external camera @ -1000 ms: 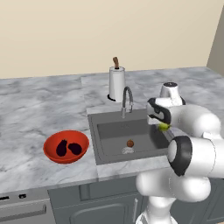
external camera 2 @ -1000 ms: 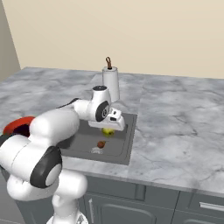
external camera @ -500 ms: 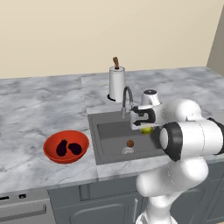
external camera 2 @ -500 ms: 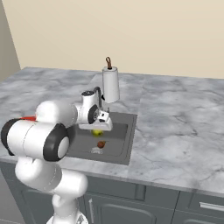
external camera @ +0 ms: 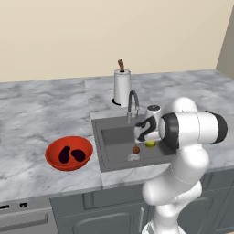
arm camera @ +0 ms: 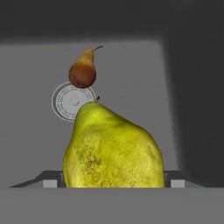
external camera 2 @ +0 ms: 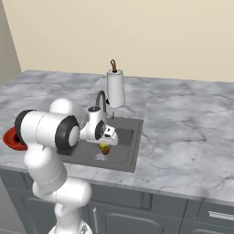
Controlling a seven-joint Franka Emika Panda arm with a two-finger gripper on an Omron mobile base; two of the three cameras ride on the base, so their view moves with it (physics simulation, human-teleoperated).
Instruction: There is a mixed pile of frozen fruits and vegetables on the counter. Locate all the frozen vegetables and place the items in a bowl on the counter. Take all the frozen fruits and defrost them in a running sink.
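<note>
We note a white paper towel roll (external camera: 121, 87) standing upright on a holder with a brown knob on top, set on the stone just behind the basin, near the tap. A plain beige wall (external camera: 91, 32) runs along the back. Below, grey cabinet fronts (external camera 2: 137, 210) carry slim metal handles, and a pale appliance front (external camera: 25, 219) sits at lower left.

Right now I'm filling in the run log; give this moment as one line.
end effector: holding yellow-green pear | over dark grey sink | brown pear: by drain | red bowl: two purple vegetables
</note>
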